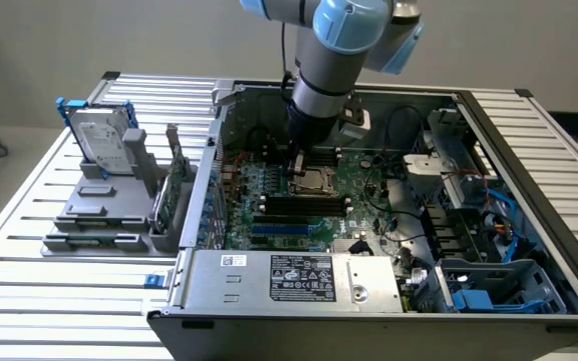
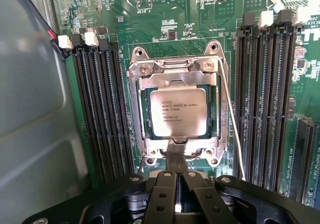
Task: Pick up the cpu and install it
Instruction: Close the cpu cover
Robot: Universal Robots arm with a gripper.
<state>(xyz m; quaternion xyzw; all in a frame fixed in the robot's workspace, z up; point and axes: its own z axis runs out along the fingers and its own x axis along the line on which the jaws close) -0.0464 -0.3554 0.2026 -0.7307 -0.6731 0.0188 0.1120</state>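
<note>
The cpu (image 2: 179, 112) lies flat in its socket on the green board (image 2: 165, 14). Its silver top carries small dark print that starts with "intel"; the lines after it are too fine to read. A metal frame (image 2: 177, 77) with screws at its corners lies around the chip. A thin wire lever (image 2: 231, 119) runs along one side of the frame. The fingers (image 2: 169, 179) are clenched, tips together with nothing seen between them. They sit just at the frame's edge nearest the wrist camera; whether they touch it I cannot tell. Rows of black memory slots (image 2: 100, 114) flank the socket on both sides. A red and black cable (image 2: 45, 29) comes in beside one row, near white plugs (image 2: 65, 42). In the exterior view the arm (image 1: 324, 75) reaches straight down into the open case (image 1: 510, 150) and hides part of the board behind it, with the cpu (image 1: 316, 179) just beside its tip. At the front of the case a grey power supply (image 1: 369, 282) bears a black label (image 1: 302, 277) and a small white sticker (image 1: 232, 260); their print cannot be read. A blue drive cage (image 1: 510, 286) fills the case corner at the exterior view's right. Outside the case, at the exterior view's left, a silver hard drive (image 1: 100, 139) with a blue frame and a white label stands tilted in a grey holder (image 1: 108, 203) on the slatted counter (image 1: 28, 286).
</note>
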